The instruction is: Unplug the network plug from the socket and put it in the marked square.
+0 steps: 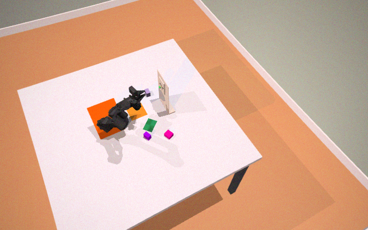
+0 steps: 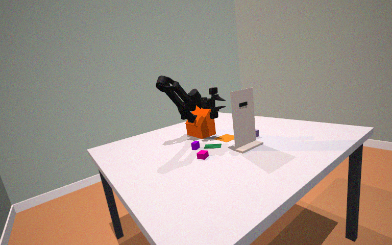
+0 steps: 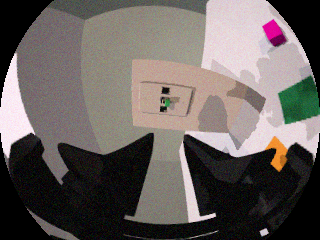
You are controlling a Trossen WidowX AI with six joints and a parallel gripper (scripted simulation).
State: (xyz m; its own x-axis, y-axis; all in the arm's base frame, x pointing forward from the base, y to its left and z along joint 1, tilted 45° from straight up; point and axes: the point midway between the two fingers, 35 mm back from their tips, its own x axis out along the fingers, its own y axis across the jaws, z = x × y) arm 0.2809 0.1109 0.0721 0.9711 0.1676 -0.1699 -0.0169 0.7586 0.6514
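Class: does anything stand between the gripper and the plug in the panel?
Nothing visible does. The open gripper faces the plug in the upright panel across open air; the wrist view shows the plug above the gap between its fingers.

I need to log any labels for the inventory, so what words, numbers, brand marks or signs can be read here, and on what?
None can be read.
Panel: only dark socket openings and a green dot, no lettering.
Small blocks, green patch and orange patch: plain colours, unmarked.
Arm and gripper: black, no brand mark visible.
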